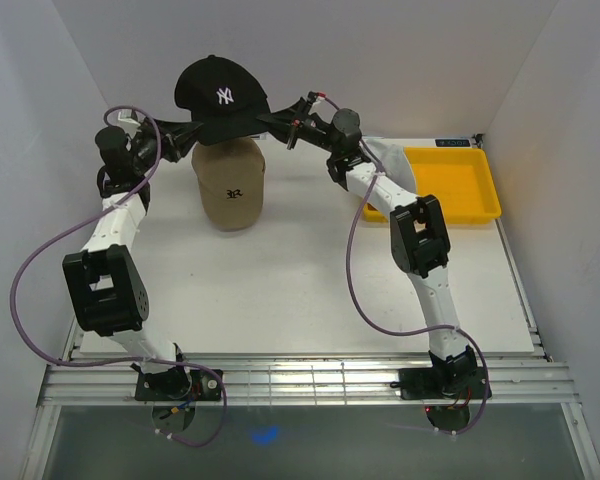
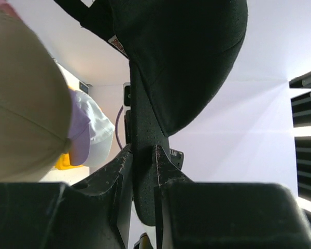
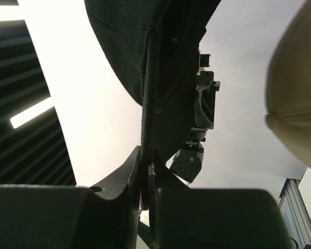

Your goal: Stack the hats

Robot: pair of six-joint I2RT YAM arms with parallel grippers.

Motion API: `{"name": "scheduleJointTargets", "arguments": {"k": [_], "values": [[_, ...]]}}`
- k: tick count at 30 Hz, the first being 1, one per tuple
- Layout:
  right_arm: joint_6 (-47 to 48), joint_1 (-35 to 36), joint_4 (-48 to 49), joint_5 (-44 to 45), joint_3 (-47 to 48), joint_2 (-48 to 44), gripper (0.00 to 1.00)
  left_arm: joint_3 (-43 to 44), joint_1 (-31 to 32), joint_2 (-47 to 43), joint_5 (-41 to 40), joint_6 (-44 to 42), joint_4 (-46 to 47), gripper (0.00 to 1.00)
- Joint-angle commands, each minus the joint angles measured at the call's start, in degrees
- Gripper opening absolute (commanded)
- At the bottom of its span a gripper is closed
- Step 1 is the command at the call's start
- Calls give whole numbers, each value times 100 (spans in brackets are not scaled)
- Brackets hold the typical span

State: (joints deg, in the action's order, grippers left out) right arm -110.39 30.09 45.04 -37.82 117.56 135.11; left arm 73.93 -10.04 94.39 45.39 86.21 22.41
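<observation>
The black cap with a white logo (image 1: 220,98) hangs in the air, held from both sides. My left gripper (image 1: 187,131) is shut on its left rim, which shows between the jaws in the left wrist view (image 2: 143,155). My right gripper (image 1: 276,122) is shut on its right rim (image 3: 146,166). The tan cap with a dark "R" (image 1: 230,188) sits on the table right below it and also shows in both wrist views (image 2: 20,104) (image 3: 300,88). A sliver of pink (image 2: 2,6) shows beyond the tan cap. The white hat (image 2: 99,129) and the purple brim (image 2: 79,136) lie near the tray.
A yellow tray (image 1: 450,185) stands at the back right of the white table (image 1: 280,290), with the white hat (image 1: 384,156) at its left end under the right arm. White walls close the space on three sides.
</observation>
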Motion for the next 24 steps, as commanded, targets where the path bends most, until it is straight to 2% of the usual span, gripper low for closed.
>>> {"name": "scheduleJointTargets", "arguments": {"k": [1, 24], "values": [[386, 138, -408, -304, 232, 235, 8, 271, 152, -70, 383, -245, 0, 0], [456, 138, 445, -551, -953, 297, 8, -308, 178, -166, 454, -957, -343, 0]]}}
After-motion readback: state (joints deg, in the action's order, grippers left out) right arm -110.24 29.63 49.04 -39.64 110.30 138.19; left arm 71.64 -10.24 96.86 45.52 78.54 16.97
